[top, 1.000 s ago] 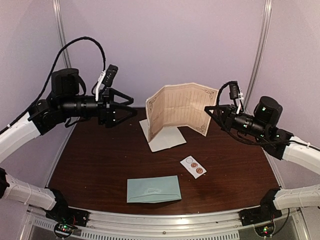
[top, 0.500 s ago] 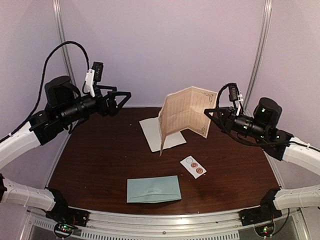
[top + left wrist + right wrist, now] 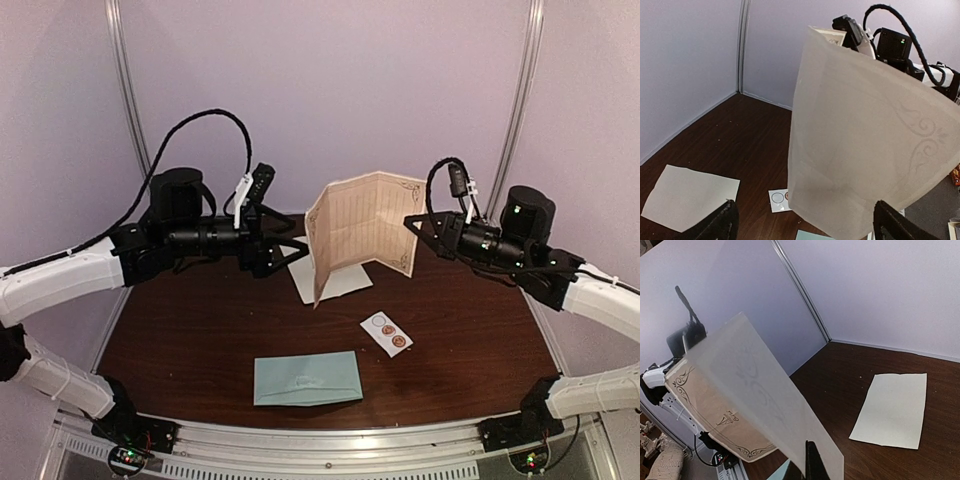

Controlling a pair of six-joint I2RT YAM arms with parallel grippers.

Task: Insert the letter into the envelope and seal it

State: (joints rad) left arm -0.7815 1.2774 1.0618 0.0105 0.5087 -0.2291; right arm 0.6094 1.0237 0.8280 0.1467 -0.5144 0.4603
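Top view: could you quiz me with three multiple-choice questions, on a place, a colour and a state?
1. Where does the pale teal-green paper envelope lie? A at the near edge; B by the back wall; C in the air.
2. What colour is the wooden table? A white; B dark brown; C green.
3. The folded cream paper letter is: A flat on the table; B held up by the right pincer; C inside the envelope.
Answers: A, it lies flat at the front; B, bare top is dark brown; B, the pincer pinches its edge mid-air.
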